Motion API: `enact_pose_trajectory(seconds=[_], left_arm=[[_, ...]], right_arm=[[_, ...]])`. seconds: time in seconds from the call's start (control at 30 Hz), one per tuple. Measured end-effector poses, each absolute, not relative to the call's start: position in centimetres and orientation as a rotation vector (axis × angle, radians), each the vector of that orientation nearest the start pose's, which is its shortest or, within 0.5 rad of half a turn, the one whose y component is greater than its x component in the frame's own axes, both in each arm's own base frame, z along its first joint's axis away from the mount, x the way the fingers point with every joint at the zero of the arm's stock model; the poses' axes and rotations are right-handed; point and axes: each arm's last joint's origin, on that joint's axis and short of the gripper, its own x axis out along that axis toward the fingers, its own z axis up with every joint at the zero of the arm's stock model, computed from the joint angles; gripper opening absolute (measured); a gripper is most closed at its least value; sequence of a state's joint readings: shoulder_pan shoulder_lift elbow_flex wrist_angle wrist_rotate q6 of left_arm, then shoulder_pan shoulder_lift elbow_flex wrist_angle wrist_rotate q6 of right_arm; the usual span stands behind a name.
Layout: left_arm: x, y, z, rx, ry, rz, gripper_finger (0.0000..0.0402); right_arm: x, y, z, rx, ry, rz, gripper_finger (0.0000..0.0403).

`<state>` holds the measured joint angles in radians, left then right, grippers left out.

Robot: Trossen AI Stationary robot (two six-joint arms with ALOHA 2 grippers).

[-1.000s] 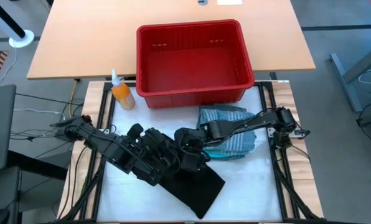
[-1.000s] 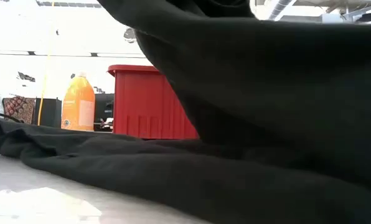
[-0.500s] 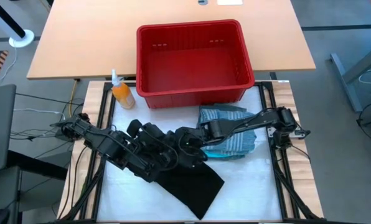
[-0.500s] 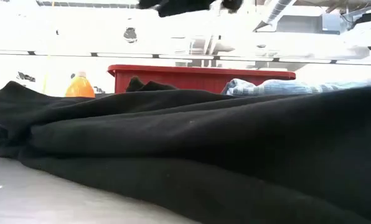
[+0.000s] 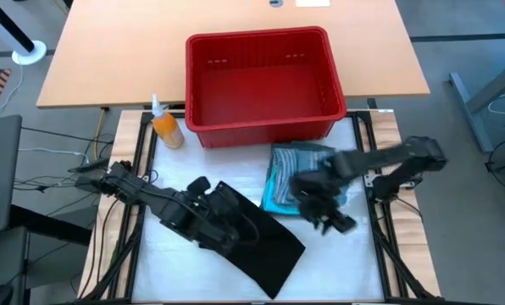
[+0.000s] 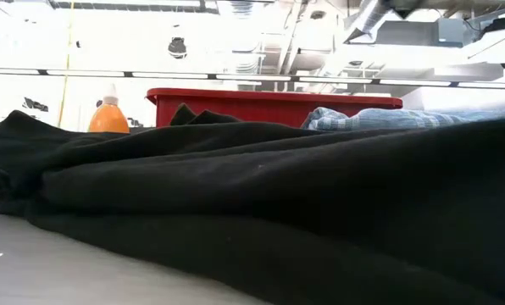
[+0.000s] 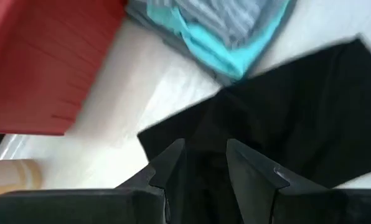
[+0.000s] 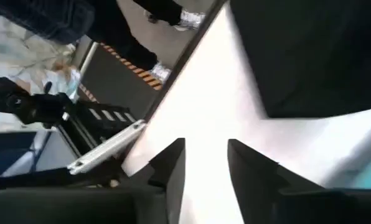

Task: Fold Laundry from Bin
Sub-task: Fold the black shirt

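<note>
The large black garment (image 5: 269, 250) lies spread flat on the white table top, filling the low view (image 6: 278, 195). My left gripper (image 5: 231, 224) hovers over the garment's far-left part; its fingers stand apart (image 7: 204, 155) and black cloth shows through the gap. My right gripper (image 5: 337, 224) is open above bare table (image 8: 205, 155), to the right of the garment. A blue-grey striped shirt (image 5: 307, 161) rests on a turquoise garment (image 5: 274, 191) in front of the red bin (image 5: 261, 36). No laundry shows inside the bin.
An orange bottle (image 5: 165, 129) stands at the bin's left front corner. Dark frame rails (image 5: 367, 169) run along the table's left and right sides. Bare white table shows at the near left (image 5: 176, 271) and near right (image 5: 346, 271).
My right gripper has pulled away from the black garment toward the table's right edge and rolled its wrist. The garment hung high in front of the low camera a second ago. It has dropped and now lies flat.
</note>
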<state>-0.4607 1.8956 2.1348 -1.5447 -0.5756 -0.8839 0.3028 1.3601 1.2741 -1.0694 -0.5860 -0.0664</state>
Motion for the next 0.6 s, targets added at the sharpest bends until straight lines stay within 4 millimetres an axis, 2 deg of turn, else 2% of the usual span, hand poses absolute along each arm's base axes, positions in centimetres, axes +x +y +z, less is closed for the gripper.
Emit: enact_pose_trajectory(seconds=[0.13,0.23,0.3,0.4,0.5,0.6], left_arm=[[32.1,-12.3,36.8,-0.129,1.028,0.479,0.0109],[31.9,-10.9,34.1,-0.22,1.047,0.343,0.0109],[31.5,-9.9,31.9,-0.336,1.019,0.267,0.0109],[29.6,-8.3,29.7,-0.573,0.922,0.254,0.0109],[27.4,-7.3,28.1,-0.79,0.868,0.249,0.0109],[26.3,-7.0,26.6,-0.963,0.778,0.263,0.0109]], right_arm=[[20.2,10.4,30.3,0.252,0.989,0.63,0.0108],[18.9,11.5,30.2,0.368,0.784,0.516,0.0103],[18.4,12.4,30.5,0.42,0.64,0.467,0.0103],[17.9,13.7,30.8,0.45,0.504,0.391,0.0103],[17.8,14.9,30.3,0.438,0.478,0.313,0.0103],[18.1,15.8,29.6,0.416,0.497,0.289,0.0102]])
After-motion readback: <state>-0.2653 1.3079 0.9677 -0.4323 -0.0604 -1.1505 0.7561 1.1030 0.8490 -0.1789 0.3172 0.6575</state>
